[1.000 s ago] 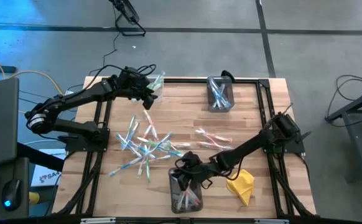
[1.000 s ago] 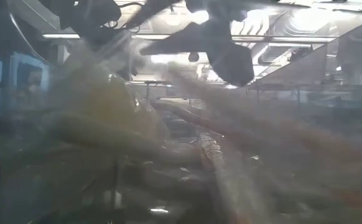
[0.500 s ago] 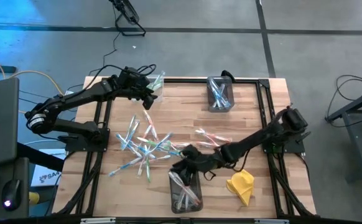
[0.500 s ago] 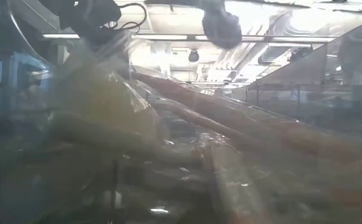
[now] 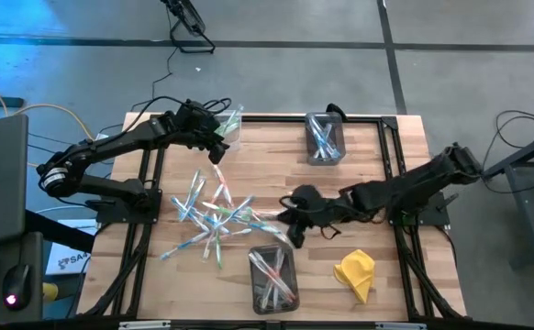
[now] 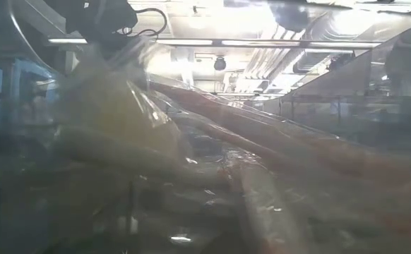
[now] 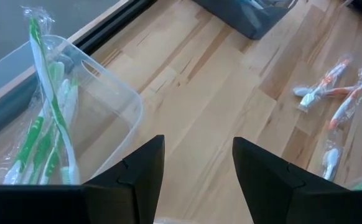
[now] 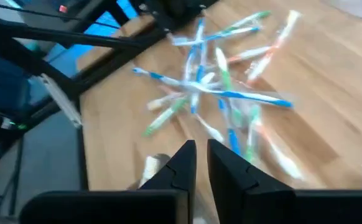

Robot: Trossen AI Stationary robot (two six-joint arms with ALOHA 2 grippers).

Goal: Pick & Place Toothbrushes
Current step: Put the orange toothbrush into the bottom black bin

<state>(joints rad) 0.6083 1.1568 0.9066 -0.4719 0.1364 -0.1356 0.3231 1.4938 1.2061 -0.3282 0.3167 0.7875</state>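
Several wrapped toothbrushes (image 5: 214, 215) lie in a loose pile on the wooden table, left of centre, and show in the right wrist view as toothbrushes (image 8: 224, 93). A few pink ones (image 5: 315, 203) lie apart toward the right. My right gripper (image 5: 293, 236) hangs above the table between the pile and the near dark bin (image 5: 272, 278). Its fingers (image 8: 184, 165) stand almost together with nothing between them. My left gripper (image 5: 219, 147) waits open beside the far-left bin (image 7: 116, 102), which holds green toothbrushes (image 7: 47, 118).
A dark bin (image 5: 324, 137) with blue toothbrushes stands at the far edge. A yellow cloth (image 5: 356, 273) lies near the front right. The near bin's toothbrushes fill the low view. Bare wood lies between the far bins.
My right gripper has risen out of the near bin and drawn back toward the table's far and right side, away from the bin. The toothbrushes in that bin now show uncovered. My left arm has kept still.
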